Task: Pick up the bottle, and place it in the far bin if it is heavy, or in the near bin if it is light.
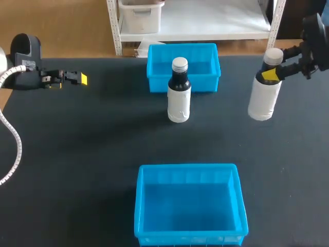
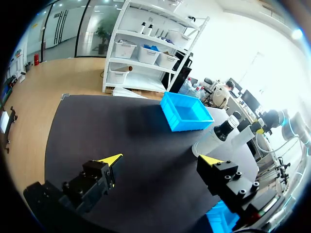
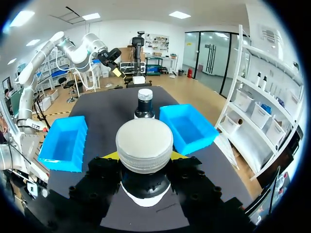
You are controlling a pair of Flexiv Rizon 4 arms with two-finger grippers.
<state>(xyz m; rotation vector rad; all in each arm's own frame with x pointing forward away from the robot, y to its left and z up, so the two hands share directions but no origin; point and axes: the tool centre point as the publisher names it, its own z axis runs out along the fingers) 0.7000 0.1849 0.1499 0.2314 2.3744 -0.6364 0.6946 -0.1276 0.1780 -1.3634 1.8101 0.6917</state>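
Observation:
Two white-labelled dark bottles with pale caps stand upright. One bottle (image 1: 179,95) (image 3: 144,104) rests on the table just in front of the far blue bin (image 1: 159,84). At the table's right side my right gripper (image 1: 271,71) (image 3: 145,156) is shut on the neck of the other bottle (image 1: 264,98), whose cap (image 3: 144,144) sits just above the yellow tips. Whether its base touches the table I cannot tell. The near blue bin (image 1: 187,168) lies by the front edge. My left gripper (image 1: 77,78) (image 2: 160,160) hovers open at the far left, holding nothing.
Black mat covers the table (image 1: 92,154). From the left wrist the far bin (image 2: 171,116), both bottles (image 2: 216,138) and a corner of the near bin (image 2: 219,219) show ahead. The right wrist view has the far bin (image 3: 167,127) and the near bin (image 3: 77,145) either side of the free bottle.

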